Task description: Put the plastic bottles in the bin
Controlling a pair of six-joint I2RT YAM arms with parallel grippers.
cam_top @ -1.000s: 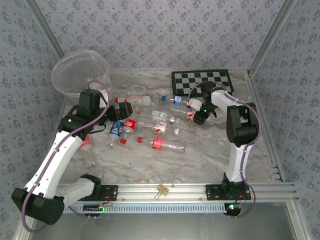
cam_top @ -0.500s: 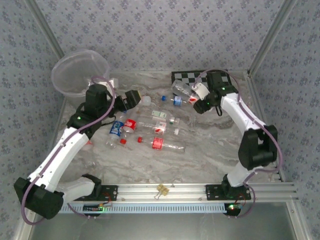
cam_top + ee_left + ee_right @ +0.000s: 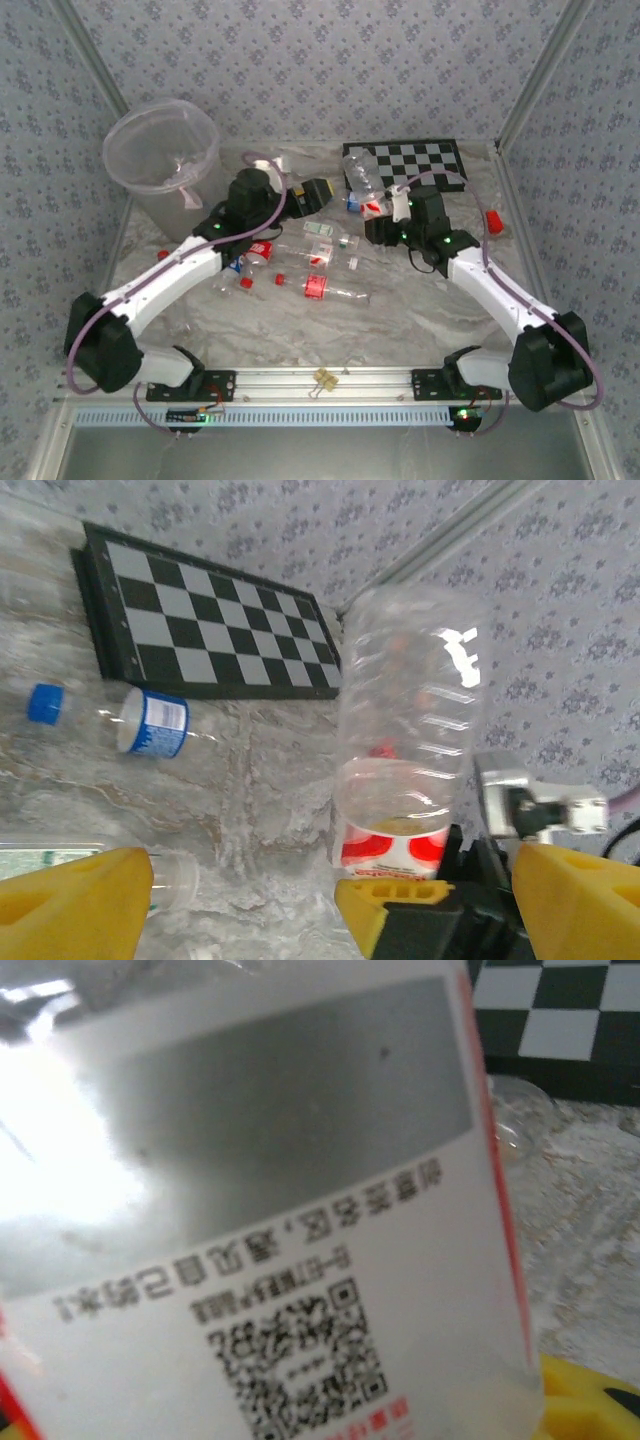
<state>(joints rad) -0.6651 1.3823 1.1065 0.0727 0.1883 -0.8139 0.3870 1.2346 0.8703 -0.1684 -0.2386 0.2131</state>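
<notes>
While right gripper [image 3: 383,212] clamps a red-labelled bottle [image 3: 362,172] aloft, left gripper [image 3: 312,195] stands wide and empty, now advanced nearer that bottle than before.

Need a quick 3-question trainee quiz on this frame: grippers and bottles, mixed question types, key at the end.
1. True or false: the right gripper grips a red-labelled bottle.
2. Pick one. The left gripper is: A) open, B) shut on a bottle, C) shut on nothing.
3. Short answer: what colour is the cap of the blue-labelled bottle lying on the table beside the checkerboard?

Key: 1 true. 2 A. 3 blue.
</notes>
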